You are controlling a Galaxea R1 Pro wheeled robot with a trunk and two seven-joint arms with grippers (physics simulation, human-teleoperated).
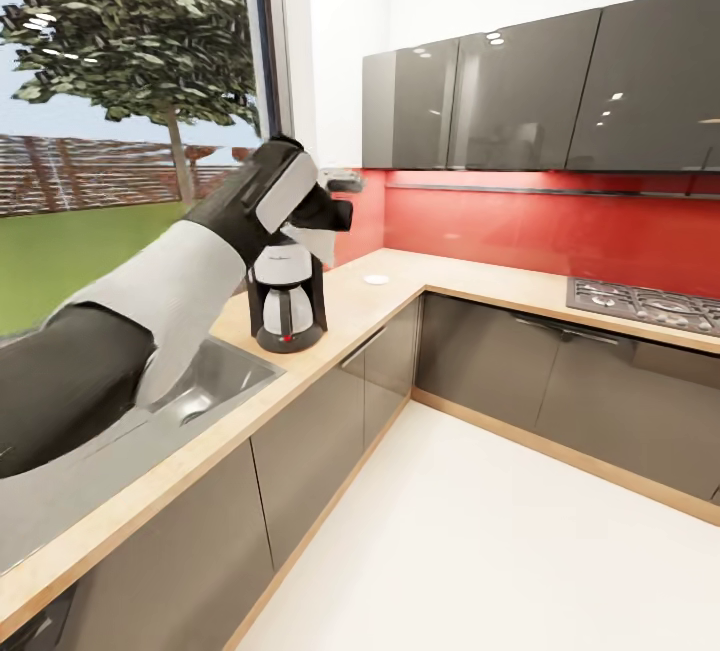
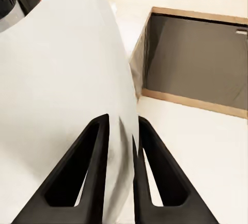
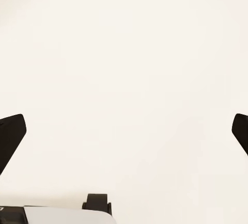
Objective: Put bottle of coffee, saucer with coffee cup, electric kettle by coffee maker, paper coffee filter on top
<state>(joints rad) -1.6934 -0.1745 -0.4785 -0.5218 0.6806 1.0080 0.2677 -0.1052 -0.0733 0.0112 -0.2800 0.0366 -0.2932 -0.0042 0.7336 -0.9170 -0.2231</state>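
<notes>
The left tool is pinched on the paper coffee filter, directly above the coffee maker; in the left wrist view the two black fingers press against the filter's white sheet from both sides, with the sheet passing between them. In the head view the filter hangs from the tool with its long axis roughly vertical, its lower edge pointing down at the top of the coffee maker; whether it touches the top cannot be told.

The coffee maker stands upright on the surface, long axis vertical, carafe and red button facing the room; it sits just beside the sink, near the corner of the L-shaped run. A small white disc, possibly the saucer, lies flat on the surface beyond the coffee maker, apart from it.

The right tool is spread wide; its two dark fingertips appear at opposite edges of the right wrist view, over a plain pale background.

The surface is light wood over grey cabinet fronts; a gas hob is set into the far run; the backsplash is red, with glossy dark wall cabinets above; the floor is pale; a window at the left looks onto a tree and grass.
</notes>
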